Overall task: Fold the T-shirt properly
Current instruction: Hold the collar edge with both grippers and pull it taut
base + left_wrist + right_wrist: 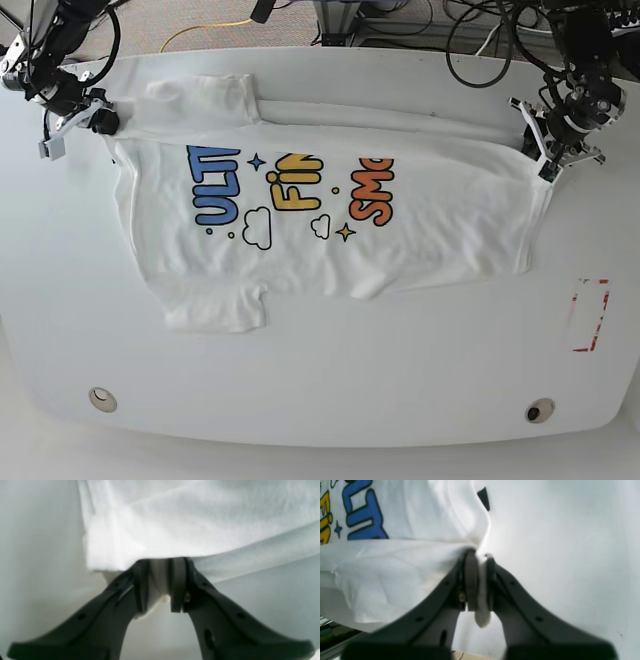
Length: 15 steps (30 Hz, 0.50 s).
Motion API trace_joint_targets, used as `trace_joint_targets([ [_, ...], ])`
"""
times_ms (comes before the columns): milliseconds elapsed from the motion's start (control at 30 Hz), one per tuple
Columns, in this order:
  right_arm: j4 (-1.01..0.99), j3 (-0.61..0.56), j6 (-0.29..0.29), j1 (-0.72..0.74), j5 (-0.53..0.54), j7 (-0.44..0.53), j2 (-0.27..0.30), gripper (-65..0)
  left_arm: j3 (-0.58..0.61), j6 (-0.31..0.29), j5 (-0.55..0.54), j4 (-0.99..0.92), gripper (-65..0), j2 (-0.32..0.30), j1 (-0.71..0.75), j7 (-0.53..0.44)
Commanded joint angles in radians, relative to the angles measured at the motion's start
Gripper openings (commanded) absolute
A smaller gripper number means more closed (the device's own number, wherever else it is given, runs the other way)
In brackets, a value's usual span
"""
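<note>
The white T-shirt (300,240) lies spread on the table with its blue, yellow and orange lettering facing up. A far strip of it is folded toward me over the top of the print. At the shirt's right corner in the base view, my left gripper (543,160) is shut on the fabric. The left wrist view shows the cloth (175,525) pinched in the left gripper (160,582). My right gripper (98,120) is shut on the shirt's far left corner. In the right wrist view a fold of the shirt (395,575) is squeezed in the right gripper (480,582).
The white table (400,380) has a red dashed rectangle (590,315) near its right edge. Two round holes (102,399) (540,410) sit near the front edge. Cables (480,30) and equipment lie beyond the far edge.
</note>
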Motion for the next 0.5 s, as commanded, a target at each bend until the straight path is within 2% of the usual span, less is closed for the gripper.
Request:
trace_joint_targets([
  [0,0.032,0.015,-0.002,0.000,0.007,0.005,0.022,-63.7,-0.014,0.017,0.037,0.059,-53.1,-0.016,0.035,0.032],
  [67,0.065,0.016,-0.002,-0.006,0.007,0.003,0.022,-57.1,-0.014,0.017,0.037,0.096,-53.1,-0.016,0.070,0.033],
  [133,0.110,0.016,-0.002,-0.030,0.010,0.002,0.018,-44.4,-0.012,0.017,0.037,0.126,-53.1,-0.014,0.111,0.033],
  [200,0.151,0.018,-0.002,-0.043,0.032,0.002,0.015,-34.4,-0.011,0.017,0.037,0.142,-53.1,-0.014,0.127,0.033],
  [233,0.180,0.018,-0.002,-0.050,0.062,0.000,0.012,-27.3,-0.011,0.017,0.037,0.151,-53.1,-0.014,0.134,0.033],
  [267,0.197,0.018,-0.002,-0.069,0.096,-0.003,0.011,-22.8,-0.011,0.017,0.037,0.154,-53.1,-0.014,0.134,0.033],
  [367,0.226,0.018,-0.002,-0.127,0.227,-0.006,-0.005,-15.9,-0.014,0.017,0.037,0.152,-52.9,-0.014,0.144,0.033],
  [467,0.225,0.018,-0.002,-0.187,0.357,-0.006,-0.006,-15.5,-0.014,0.017,0.037,0.152,-52.9,-0.014,0.148,0.033],
])
